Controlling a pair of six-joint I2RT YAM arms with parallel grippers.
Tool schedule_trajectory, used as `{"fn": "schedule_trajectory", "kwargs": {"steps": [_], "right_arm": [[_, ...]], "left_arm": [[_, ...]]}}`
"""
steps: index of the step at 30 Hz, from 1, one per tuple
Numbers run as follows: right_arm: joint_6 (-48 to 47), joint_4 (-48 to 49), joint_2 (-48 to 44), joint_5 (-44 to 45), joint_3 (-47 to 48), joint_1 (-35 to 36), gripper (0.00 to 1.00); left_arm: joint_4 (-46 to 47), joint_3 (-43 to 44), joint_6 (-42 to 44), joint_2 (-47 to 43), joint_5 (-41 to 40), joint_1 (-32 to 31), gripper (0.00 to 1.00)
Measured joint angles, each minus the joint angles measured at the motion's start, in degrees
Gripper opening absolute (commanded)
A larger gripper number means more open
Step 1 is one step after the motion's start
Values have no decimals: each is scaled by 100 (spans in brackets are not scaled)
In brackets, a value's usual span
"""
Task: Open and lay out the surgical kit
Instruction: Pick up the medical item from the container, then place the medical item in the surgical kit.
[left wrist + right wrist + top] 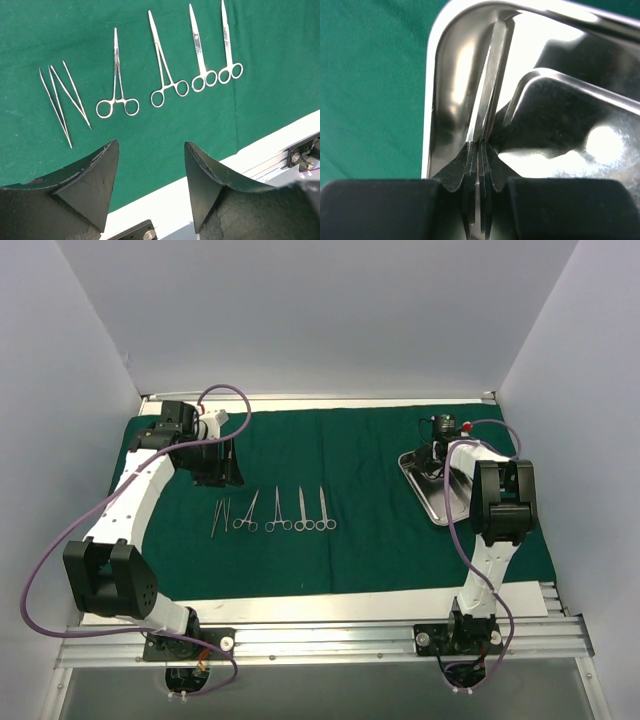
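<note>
The right end effector [479,152] pinches a slim steel instrument [489,85] inside the tray [452,75], on the right side of the drape [350,450]. The left end effector [151,150] is spread near tweezers [85,119] and 4 ring-handled tools [118,80] lying in a row.

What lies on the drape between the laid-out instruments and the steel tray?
Nothing: only bare green drape lies between the instruments and the tray, as the top view shows.

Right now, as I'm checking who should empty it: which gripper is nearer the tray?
Right. The right gripper is inside the tray, shut on a slim instrument by its wall. The left gripper hangs open over the drape at its left side, beyond the laid-out row.
</note>
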Motion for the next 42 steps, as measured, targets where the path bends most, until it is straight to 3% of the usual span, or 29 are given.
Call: {"fn": "schedule_trajectory", "kwargs": {"steps": [6,12,19,22,30,37,42], "right_arm": [[-284,-520,-326,26,-68,0,0],[-1084,-1436,-1537,249,-192,0,0],[-2411,-1786,-2369,74,-13,219,0],[-2942,-1694,-2420,-516,76,656,0],[-4376,-1325,-2422,-3412,87,2208,0],[-5759,-2214,-2225,-4758,85,3600,0],[-6019,-2420,-2208,-5438,68,3713,0]], "left_arm": [[46,-79,-57,-175,35,0,63],[258,-181,-214,-302,271,2,64],[975,-623,-704,-315,1497,7,66],[1567,-914,-1106,-308,2256,4,66],[2894,-1154,-1604,-157,4111,94,75],[2428,-717,-890,-96,4395,199,81],[2330,-1167,-713,-210,4478,109,85]]}}
